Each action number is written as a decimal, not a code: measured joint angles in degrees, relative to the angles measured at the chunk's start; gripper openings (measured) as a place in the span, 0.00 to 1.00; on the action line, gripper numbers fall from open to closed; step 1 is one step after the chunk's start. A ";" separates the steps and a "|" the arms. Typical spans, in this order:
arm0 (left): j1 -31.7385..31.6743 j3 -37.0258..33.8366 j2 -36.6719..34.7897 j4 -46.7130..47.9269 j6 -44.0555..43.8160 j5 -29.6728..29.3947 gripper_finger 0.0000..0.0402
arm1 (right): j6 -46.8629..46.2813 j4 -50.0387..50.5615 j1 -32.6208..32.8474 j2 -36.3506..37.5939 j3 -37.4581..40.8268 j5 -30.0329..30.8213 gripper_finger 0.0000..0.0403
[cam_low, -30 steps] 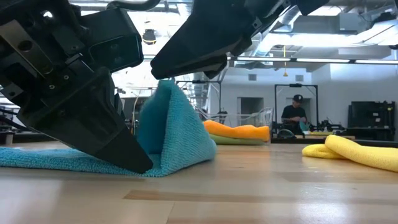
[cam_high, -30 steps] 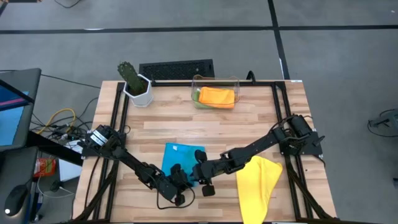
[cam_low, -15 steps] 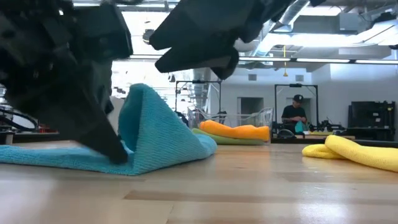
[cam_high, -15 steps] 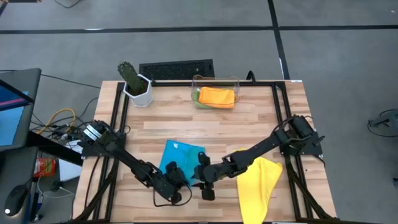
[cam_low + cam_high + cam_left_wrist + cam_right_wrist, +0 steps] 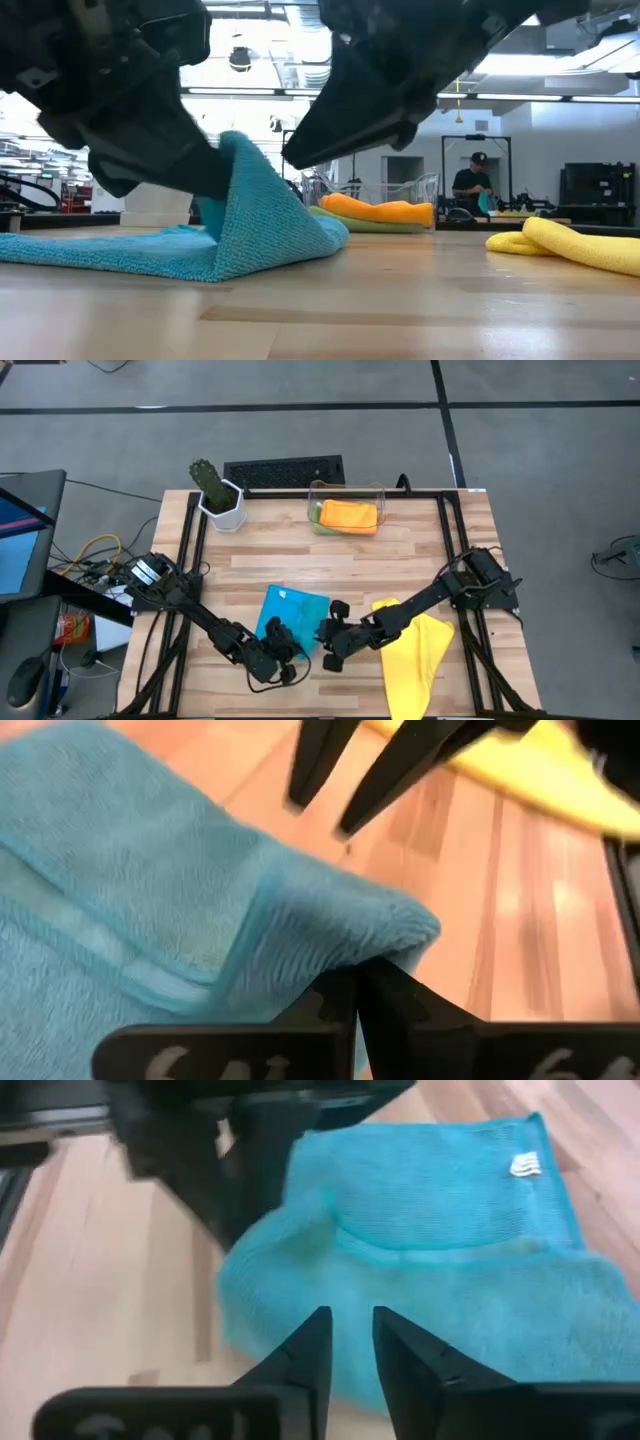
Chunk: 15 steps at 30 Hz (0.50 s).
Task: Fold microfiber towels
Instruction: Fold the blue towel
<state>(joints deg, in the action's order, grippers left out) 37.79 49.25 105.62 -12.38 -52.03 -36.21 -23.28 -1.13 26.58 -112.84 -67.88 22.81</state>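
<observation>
Orange towel (image 5: 349, 515) and green towel (image 5: 316, 513) look folded in the clear bin (image 5: 378, 491), left gripper (image 5: 281, 656) clenches the half-folded blue towel (image 5: 296, 616) at the table's front (right gripper (image 5: 330, 656) slightly parted, empty beside it), yellow towel (image 5: 412, 652) unfolded

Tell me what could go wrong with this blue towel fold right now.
The left pincer pinches just the raised corner of the blue microfiber towel; that thin hold may slip and the fold collapse. The right pincer, slightly open, holds nothing beside that corner and could bump the left one or drag the cloth askew.
</observation>
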 joint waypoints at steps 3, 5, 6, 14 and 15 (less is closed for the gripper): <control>0.06 0.00 0.82 -2.88 -0.41 -1.32 0.00 | 1.00 -1.72 -0.93 -0.10 0.64 -0.24 0.22; 0.04 0.08 1.61 -4.48 -0.92 -0.27 0.00 | 1.00 -1.87 -1.43 -0.10 0.68 -0.64 0.21; 0.04 0.07 1.90 -4.41 -1.17 -0.02 0.00 | 1.02 -1.47 -1.62 -0.08 0.72 -0.69 0.20; 0.79 0.07 2.43 -3.80 -4.81 0.87 0.00 | 3.66 -1.21 -3.50 -2.02 0.91 -1.93 0.18; 0.80 0.07 2.41 -4.09 -5.11 0.83 0.00 | 3.68 -1.99 -3.85 -2.51 0.81 -2.96 0.18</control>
<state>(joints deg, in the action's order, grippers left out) 38.59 49.32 108.03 -16.47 -57.14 -35.38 -19.60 -3.12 22.73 -115.35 -67.06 19.85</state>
